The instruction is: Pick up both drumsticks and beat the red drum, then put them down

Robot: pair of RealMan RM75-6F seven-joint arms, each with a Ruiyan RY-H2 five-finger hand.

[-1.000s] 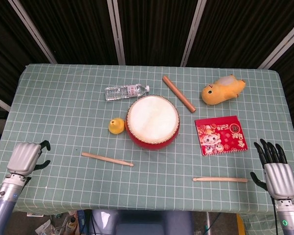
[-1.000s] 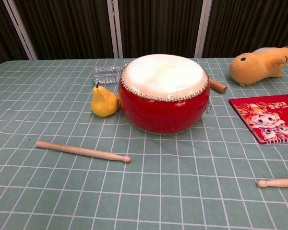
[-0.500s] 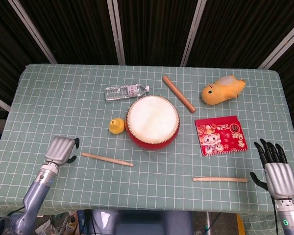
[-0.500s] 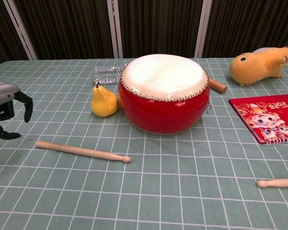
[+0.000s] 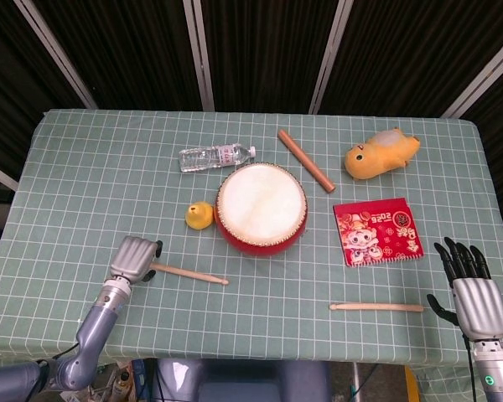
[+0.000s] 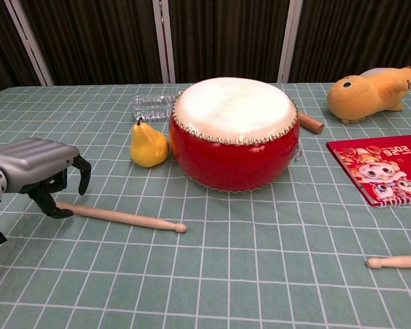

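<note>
The red drum (image 5: 261, 207) (image 6: 234, 133) with a white skin stands mid-table. One drumstick (image 5: 193, 275) (image 6: 127, 218) lies in front of it to the left. My left hand (image 5: 134, 258) (image 6: 40, 167) hovers over that stick's handle end, fingers hooked downward and apart, the thumb low beside the stick; it does not grip the stick. The other drumstick (image 5: 377, 307) (image 6: 399, 261) lies near the front right edge. My right hand (image 5: 469, 291) is just right of it at the table's edge, fingers spread, holding nothing.
A yellow pear toy (image 5: 199, 216) (image 6: 149, 145) sits against the drum's left side. Behind the drum lie a water bottle (image 5: 216, 156) and a wooden rod (image 5: 306, 160). A yellow plush (image 5: 382, 153) and a red booklet (image 5: 377, 230) are to the right.
My left hand has moved rightward from the table's left edge to the handle end of the left drumstick. The right hand and both sticks have stayed put.
</note>
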